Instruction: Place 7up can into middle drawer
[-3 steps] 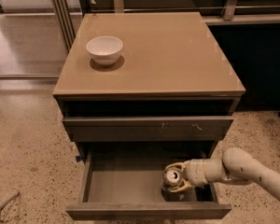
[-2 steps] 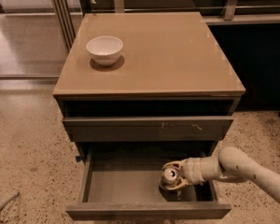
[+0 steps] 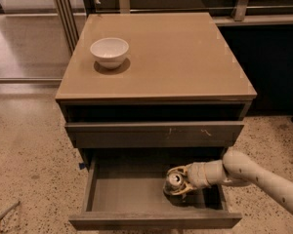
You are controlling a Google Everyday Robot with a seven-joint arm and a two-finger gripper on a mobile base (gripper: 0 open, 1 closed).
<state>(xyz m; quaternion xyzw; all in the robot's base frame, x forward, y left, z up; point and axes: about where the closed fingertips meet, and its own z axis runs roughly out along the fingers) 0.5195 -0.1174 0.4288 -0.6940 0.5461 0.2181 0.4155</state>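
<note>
The 7up can (image 3: 174, 181) stands upright inside the open middle drawer (image 3: 127, 191), right of its centre, silver top showing. My gripper (image 3: 178, 180) reaches in from the right on a white arm and is shut on the can, its pale yellow fingers (image 3: 181, 170) wrapped around the can's sides. The can's base is low in the drawer; I cannot tell whether it touches the grey floor. The drawer is pulled out, its plain front (image 3: 156, 221) toward the camera.
A white bowl (image 3: 109, 51) sits on the tan cabinet top (image 3: 185, 57) at the back left. A closed grey drawer front with pale scratch marks (image 3: 154, 133) overhangs the open drawer. Speckled floor surrounds the cabinet; a dark cabinet stands to the right.
The gripper with the can has shifted slightly left and a little deeper into the drawer. Bowl and drawer have not moved.
</note>
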